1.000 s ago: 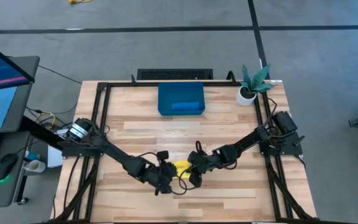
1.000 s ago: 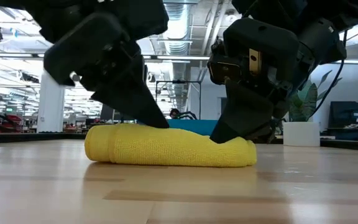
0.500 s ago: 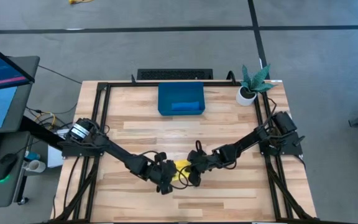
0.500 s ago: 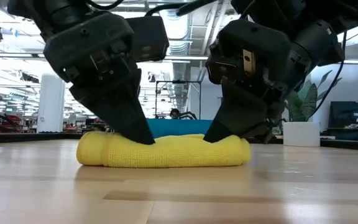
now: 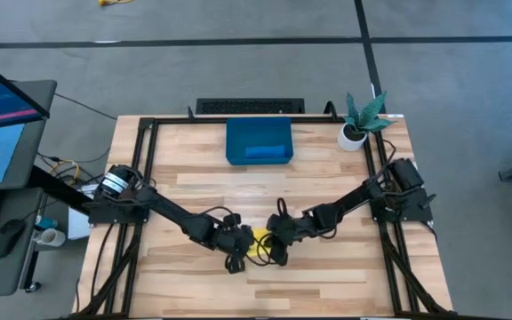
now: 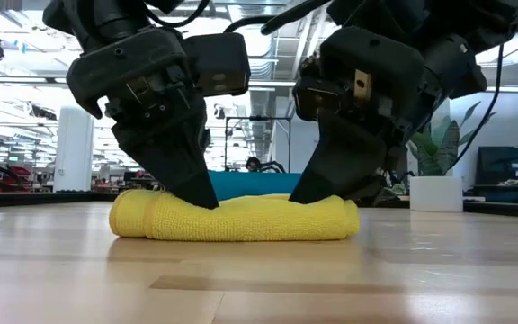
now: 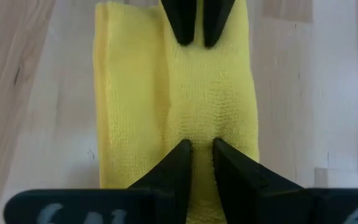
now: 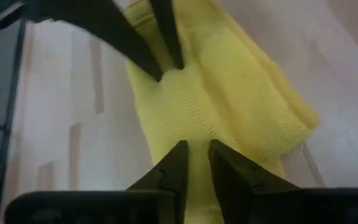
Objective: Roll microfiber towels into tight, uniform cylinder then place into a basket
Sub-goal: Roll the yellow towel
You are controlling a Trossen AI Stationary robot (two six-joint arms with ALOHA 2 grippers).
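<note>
The yellow towel lies as a flattened roll on the wooden table, near the front middle. My left gripper stands on the roll's left part and my right gripper on its right part, tips facing each other along the roll's top. Both are nearly shut, with yellow cloth between the tips. The dark-blue tray stands at the far middle, with a rolled blue towel lying in it. My left gripper pinches a small ridge of the roll's top surface between its two fingertips, left of the roll's middle. The fingers come from above, slanting down from the table's left. The roll lies flat on the table. My right gripper pinches a small ridge of the roll's top surface between its two fingertips, right of the roll's middle. The fingers come from above, slanting down from the table's right. The towel is dented under the tips.
A small white pot with a green plant stands at the table's far right corner. A black frame runs along the table's edges. Bare wood lies between the towel and the tray.
My left gripper has moved down, and has tipped more upright on the towel. The yellow roll has slid a little toward the table's left. My right gripper has stayed on it.
</note>
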